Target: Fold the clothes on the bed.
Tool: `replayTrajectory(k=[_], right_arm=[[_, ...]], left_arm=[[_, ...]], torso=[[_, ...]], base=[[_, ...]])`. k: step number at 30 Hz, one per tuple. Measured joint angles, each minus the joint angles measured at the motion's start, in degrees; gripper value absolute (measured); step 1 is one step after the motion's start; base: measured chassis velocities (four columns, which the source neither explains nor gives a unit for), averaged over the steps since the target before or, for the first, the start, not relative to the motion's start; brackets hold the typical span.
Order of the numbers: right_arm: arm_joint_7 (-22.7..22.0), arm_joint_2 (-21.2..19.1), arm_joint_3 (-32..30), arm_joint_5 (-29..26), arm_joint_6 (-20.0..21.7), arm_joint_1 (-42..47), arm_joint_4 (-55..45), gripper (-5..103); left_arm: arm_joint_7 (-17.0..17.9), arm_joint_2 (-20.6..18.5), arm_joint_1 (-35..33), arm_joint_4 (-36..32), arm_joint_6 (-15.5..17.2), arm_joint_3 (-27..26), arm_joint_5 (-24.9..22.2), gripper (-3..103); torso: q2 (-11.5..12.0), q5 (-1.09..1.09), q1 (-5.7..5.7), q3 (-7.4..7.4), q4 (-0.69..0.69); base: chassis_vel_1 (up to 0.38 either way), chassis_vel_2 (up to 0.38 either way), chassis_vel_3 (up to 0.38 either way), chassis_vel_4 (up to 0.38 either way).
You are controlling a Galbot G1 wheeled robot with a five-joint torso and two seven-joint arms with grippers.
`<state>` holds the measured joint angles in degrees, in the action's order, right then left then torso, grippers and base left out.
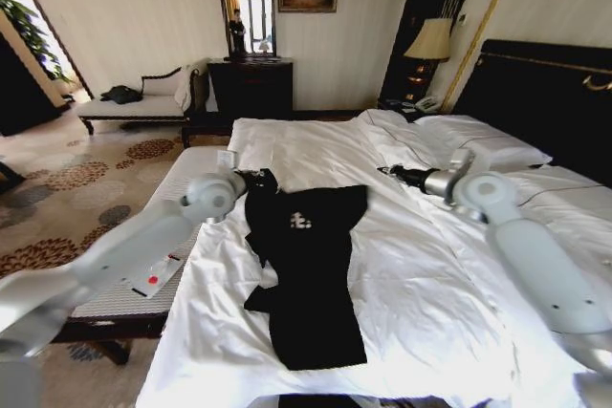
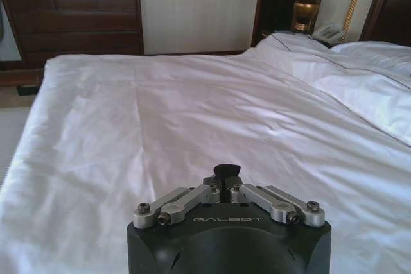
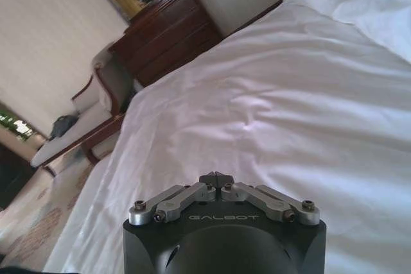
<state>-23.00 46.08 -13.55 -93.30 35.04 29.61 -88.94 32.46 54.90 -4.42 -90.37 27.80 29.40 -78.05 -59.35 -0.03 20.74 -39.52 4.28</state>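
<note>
The black "FREE!" top (image 1: 308, 269) lies narrowly folded on the bed (image 1: 449, 312). The left gripper (image 1: 256, 180) holds up its far-left end and the right gripper (image 1: 392, 172) hovers above bare sheet, both clenched

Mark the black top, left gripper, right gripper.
black top (image 1: 311, 279): head view, middle of the fabric.
left gripper (image 1: 256, 180): head view, at its fingers.
right gripper (image 1: 390, 172): head view, at its fingers.

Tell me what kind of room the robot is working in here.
Most likely a hotel bedroom: a large bed with white linen and a dark headboard, a bedside lamp beside a telephone, and a dark wooden dresser under a mirror.
</note>
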Motion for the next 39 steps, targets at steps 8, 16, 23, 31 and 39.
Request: replayTrajectory(k=[8, 16, 23, 31, 39], right_arm=[[3.87, 3.88, 2.74, 8.28, -1.68, -0.05, 8.29, 0], [4.84, 6.19, 1.79, 11.22, -2.11, 2.68, 9.05, 0], [8.35, 9.62, 3.79, 15.05, -2.56, 2.18, 10.52, 18], [13.4, 12.73, 9.05, 27.79, -7.57, 1.53, 15.7, 50], [16.26, 16.96, 12.3, 34.79, -11.46, -0.91, 23.49, 72]], left_arm=[[-5.47, 9.57, -1.34, 17.05, -1.54, 1.63, 6.93, 2], [-3.7, 8.16, -4.95, 18.43, -0.72, 1.01, 7.37, 2], [-1.66, 3.84, -8.89, 11.56, -0.92, -0.65, 6.7, 2], [-0.61, 0.05, -13.23, 5.72, -0.05, -2.37, 5.45, 2], [-0.62, -0.75, -15.95, 4.83, 0.65, -3.49, 6.2, 2]], torso=[[-0.02, 0.02, -0.02, 0.01, 0.08], [-0.02, 0.0, -0.02, 0.02, 0.04], [-0.03, -0.01, -0.04, 0.03, 0.02], [-0.03, 0.0, -0.03, 0.03, 0.1], [-0.03, -0.04, -0.02, 0.03, 0.08]], base=[[0.0, 0.0, 0.0, 0.0], [0.0, 0.0, 0.0, 0.0], [0.0, 0.0, 0.0, 0.0], [0.0, 0.0, 0.0, 0.0], [0.0, 0.0, 0.0, 0.0]])
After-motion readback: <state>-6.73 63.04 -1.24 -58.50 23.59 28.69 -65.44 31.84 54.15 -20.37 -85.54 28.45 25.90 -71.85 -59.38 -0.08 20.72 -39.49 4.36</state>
